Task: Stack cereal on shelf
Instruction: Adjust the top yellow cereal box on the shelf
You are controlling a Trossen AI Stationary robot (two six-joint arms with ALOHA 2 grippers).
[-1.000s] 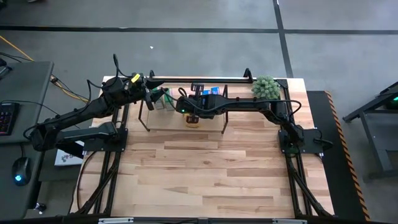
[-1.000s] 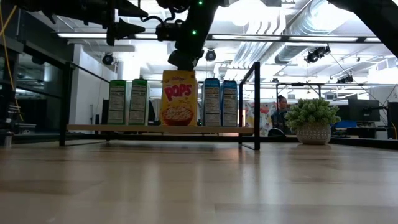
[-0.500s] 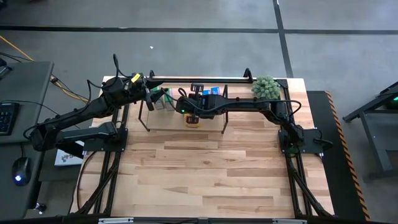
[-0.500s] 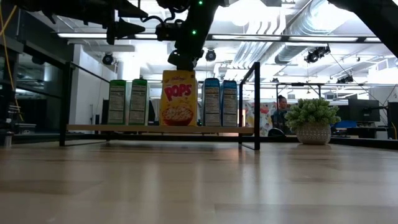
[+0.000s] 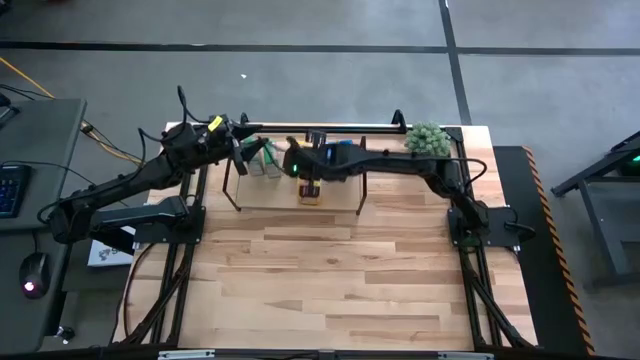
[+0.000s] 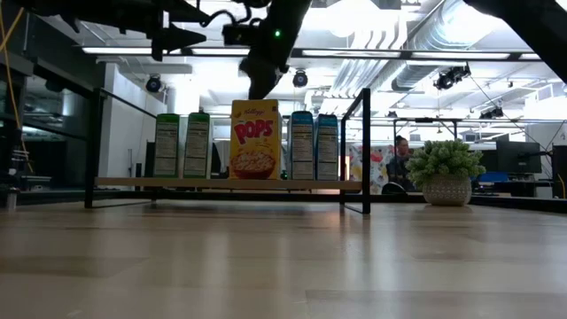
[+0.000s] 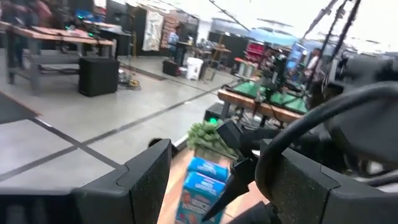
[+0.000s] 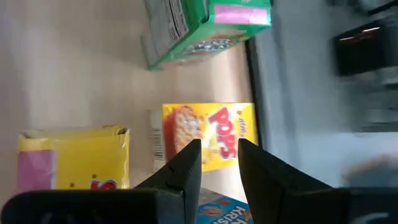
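A yellow cereal box (image 6: pixel 255 140) stands upright on the shelf's wooden board (image 6: pixel 177 182), between two green boxes (image 6: pixel 182 144) and two blue boxes (image 6: pixel 314 145). My right gripper (image 6: pixel 258 89) hangs just above the yellow box's top, slanting down, open and clear of it. In the right wrist view its fingers (image 8: pixel 186 167) stand apart with nothing between them, and a yellow box's printed face (image 8: pixel 208 134) shows beyond. My left gripper (image 7: pixel 211 177) is open and empty, held level above the shelf's left end (image 5: pixel 245 150).
A fuzzy green plant in a pot (image 6: pixel 445 174) stands at the table's far right corner, right of the shelf's black frame (image 6: pixel 366 151). The wide plank tabletop (image 5: pixel 330 280) lies in front of the shelf. People and desks show in the room behind.
My right gripper has come off the yellow box's top and risen a little, tipping slightly. The yellow box stays upright on the board where it was.
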